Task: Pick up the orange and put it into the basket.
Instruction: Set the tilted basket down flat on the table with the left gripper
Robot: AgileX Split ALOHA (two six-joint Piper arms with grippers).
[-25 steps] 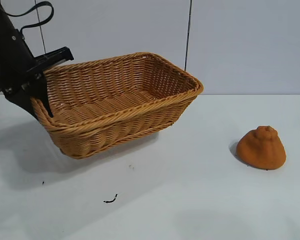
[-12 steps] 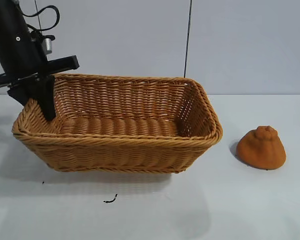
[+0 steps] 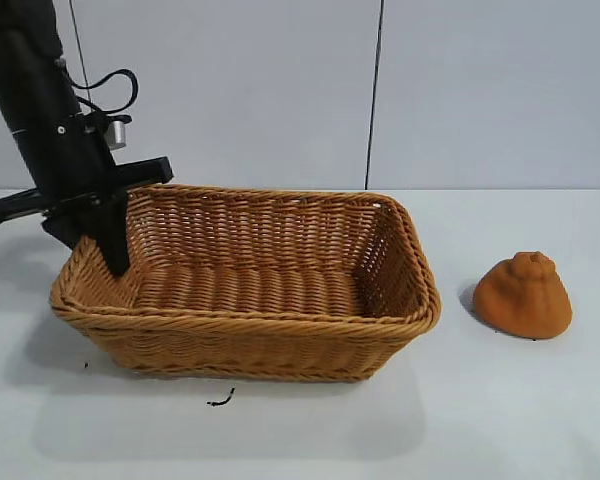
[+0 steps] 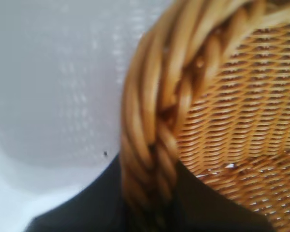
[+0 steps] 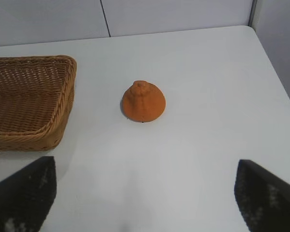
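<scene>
The tan wicker basket (image 3: 250, 322) sits flat on the white table, left of centre. My left gripper (image 3: 107, 248) is shut on the braided rim (image 4: 159, 96) at the basket's left end, one finger inside and one outside the wall. The orange (image 3: 523, 295), a small dull-orange dome with a knob on top, rests on the table to the right of the basket, apart from it. In the right wrist view the orange (image 5: 143, 101) lies ahead of my right gripper (image 5: 145, 193), which hangs open above bare table with nothing between its fingers. The right arm is outside the exterior view.
A small black curled scrap (image 3: 221, 400) lies on the table (image 3: 460, 420) in front of the basket. A pale wall with a dark vertical seam (image 3: 375, 95) stands behind. The table's back edge (image 5: 275, 92) is a short way beyond the orange.
The basket, tilted and lifted a second ago, has swung level and come down onto the table, shifting slightly right. My left gripper moved right and down with it. The orange stayed put.
</scene>
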